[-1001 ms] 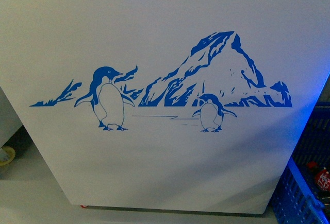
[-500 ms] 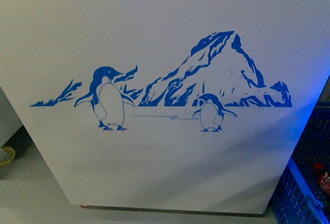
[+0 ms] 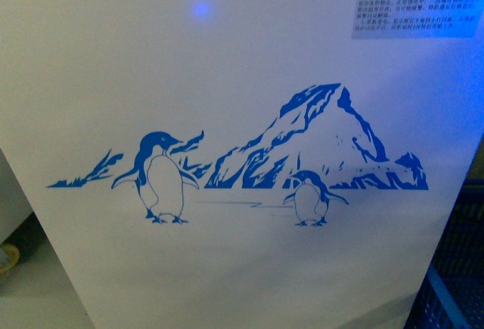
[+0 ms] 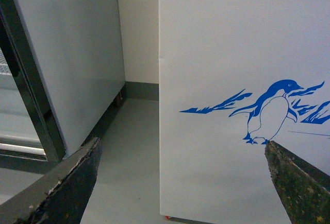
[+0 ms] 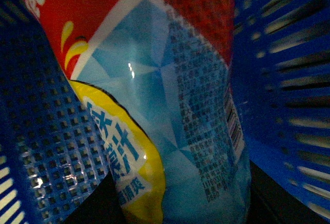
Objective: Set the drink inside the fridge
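**Drink's in the basket, fridge front hogs the rest**

Front view: it's basically wall-to-wall fridge [image 3: 242, 79]. You get the white panel, the blue penguin picture [image 3: 249, 162] across the middle and a soft blue glow [image 3: 200, 9] up high. The top of the fridge is cut off, so there's no seeing the lid or rim. The sticker [image 3: 416, 0] in the upper right corner has print that's too small and blurry to read. A sliver of the blue basket [image 3: 446, 306] pokes in at the bottom right, just beside the fridge, and whatever's in it is out of frame.

Left wrist view: the left tool [image 4: 181, 145] is spread wide. Its two dark, scuffed fingers [image 4: 72, 183] sit far apart with nothing between them, just the fridge panel and one penguin behind. The grey upright cabinet [image 4: 67, 54] stands near the fridge, with a strip of floor [image 4: 129, 147] between them.

Right wrist view: this one's super close and dim. The drink [image 5: 170, 105] fills the frame, but only its label shows. It's red at one end, then a light blue panel with tiny dark print and a barcode, plus a yellow patch with white lettering. The cap and the liquid are cut off. Blue mesh walls sit on both sides, so the bottle is inside the basket. There are dark shapes either side of the bottle and I can't tell if they're the right tool's fingers, so I can't tell whether it's gripping anything.
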Robot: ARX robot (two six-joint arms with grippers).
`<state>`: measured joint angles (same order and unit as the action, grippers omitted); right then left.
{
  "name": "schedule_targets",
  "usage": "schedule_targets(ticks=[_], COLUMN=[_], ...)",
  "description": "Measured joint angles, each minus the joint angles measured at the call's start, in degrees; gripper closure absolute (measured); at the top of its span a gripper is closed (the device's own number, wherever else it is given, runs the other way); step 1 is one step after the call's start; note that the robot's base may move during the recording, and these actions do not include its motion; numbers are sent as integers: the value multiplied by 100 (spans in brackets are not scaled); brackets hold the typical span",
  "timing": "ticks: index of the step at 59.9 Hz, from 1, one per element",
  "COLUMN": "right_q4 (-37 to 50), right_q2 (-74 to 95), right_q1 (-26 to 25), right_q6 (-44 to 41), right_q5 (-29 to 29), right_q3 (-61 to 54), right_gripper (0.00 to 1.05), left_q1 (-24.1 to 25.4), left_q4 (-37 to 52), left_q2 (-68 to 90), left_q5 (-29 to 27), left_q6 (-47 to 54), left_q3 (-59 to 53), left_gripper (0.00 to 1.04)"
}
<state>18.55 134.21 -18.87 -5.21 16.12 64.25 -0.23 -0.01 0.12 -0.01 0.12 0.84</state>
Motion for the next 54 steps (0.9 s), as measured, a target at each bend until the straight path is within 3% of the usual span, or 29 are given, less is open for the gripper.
schedule_targets(ticks=[14, 20, 27, 39, 54], right_q4=[105, -232, -693, -1322, -2107], right_q2=[-2509, -4312, -6035, -7949, -9971], right_q1=[-140, -118, 4, 243, 1108], right_q6=[455, 916, 1305, 1707, 1899], right_q5=[-649, -1279, -1617, -1650, -1147], right_q3=[-1768, -2441, -2669, -2796, -3003], right_gripper=[63, 63, 63, 63, 63], left_q1=[0, 0, 0, 0, 0], left_q4=[0, 0, 0, 0, 0], left_q2=[0, 0, 0, 0, 0], left_q5=[0, 0, 0, 0, 0], left_q6=[0, -2, 0, 0, 0], left_q3=[0, 0, 0, 0, 0], left_gripper=[8, 8, 8, 8, 8])
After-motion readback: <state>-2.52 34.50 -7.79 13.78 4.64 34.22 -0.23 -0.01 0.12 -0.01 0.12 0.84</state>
